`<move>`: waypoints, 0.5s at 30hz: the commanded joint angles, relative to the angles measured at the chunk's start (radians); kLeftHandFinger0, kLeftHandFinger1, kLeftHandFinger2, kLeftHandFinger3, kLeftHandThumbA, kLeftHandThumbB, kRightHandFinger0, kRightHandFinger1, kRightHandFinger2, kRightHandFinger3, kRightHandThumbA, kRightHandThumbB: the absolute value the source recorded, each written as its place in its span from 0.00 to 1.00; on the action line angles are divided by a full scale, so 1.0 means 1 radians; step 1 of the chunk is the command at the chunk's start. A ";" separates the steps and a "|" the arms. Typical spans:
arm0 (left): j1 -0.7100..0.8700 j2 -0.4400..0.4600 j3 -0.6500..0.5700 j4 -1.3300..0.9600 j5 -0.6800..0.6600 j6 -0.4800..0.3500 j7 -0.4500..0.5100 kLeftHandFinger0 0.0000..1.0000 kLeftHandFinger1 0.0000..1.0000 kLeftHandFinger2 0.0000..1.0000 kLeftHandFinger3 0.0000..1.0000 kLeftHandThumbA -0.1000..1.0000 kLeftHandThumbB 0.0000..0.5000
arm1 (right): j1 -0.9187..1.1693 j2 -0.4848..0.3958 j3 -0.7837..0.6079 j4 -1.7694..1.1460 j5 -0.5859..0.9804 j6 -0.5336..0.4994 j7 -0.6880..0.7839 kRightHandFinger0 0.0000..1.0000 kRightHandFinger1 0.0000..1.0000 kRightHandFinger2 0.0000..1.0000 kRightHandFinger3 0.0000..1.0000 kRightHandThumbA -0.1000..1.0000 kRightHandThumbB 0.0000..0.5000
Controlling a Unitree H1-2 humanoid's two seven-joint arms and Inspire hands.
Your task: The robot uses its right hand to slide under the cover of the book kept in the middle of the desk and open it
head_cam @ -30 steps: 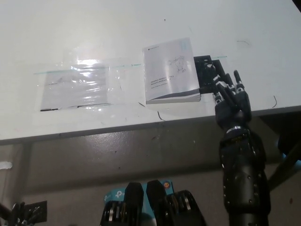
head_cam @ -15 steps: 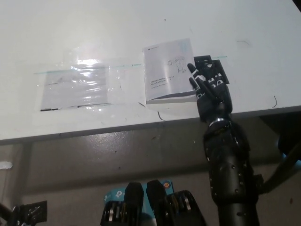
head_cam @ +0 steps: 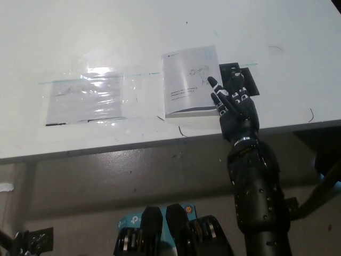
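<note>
Book (head_cam: 192, 80) closed, mid-desk (head_cam: 106, 32) near front edge | right hand (head_cam: 234, 106) at its right edge, fingers (head_cam: 213, 84) spread over cover corner, gripping nothing | plastic sheet (head_cam: 88, 98) further left

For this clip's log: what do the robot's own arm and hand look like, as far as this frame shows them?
The right arm shows most: black throughout, a thick, rounded, glossy forearm shell narrowing to a ringed wrist. The right hand is black too, its segmented fingers carrying small pale marks along them. No loose cable is visible on it. The black left hand is partly in view at the lower left corner.
</note>
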 commanded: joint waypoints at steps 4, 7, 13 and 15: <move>0.004 0.011 0.003 -0.008 -0.017 -0.011 0.001 0.83 0.85 0.91 0.89 0.53 0.58 | -0.049 -0.014 -0.004 -0.047 0.001 -0.005 0.041 0.93 1.00 1.00 1.00 1.00 0.04; 0.007 0.007 0.005 -0.007 -0.018 -0.011 0.005 0.83 0.84 0.89 0.89 0.53 0.57 | -0.068 -0.028 -0.009 -0.044 0.002 -0.009 0.044 0.94 1.00 1.00 1.00 1.00 0.02; 0.009 0.004 0.012 -0.005 -0.023 -0.011 0.009 0.81 0.85 0.89 0.86 0.51 0.55 | -0.092 -0.051 -0.022 -0.051 -0.001 -0.013 0.029 0.90 1.00 1.00 1.00 1.00 0.06; 0.012 0.004 0.009 -0.004 -0.022 -0.011 -0.001 0.83 0.87 0.92 0.88 0.51 0.53 | -0.088 -0.052 -0.026 -0.055 -0.003 -0.014 0.026 0.90 1.00 1.00 1.00 1.00 0.06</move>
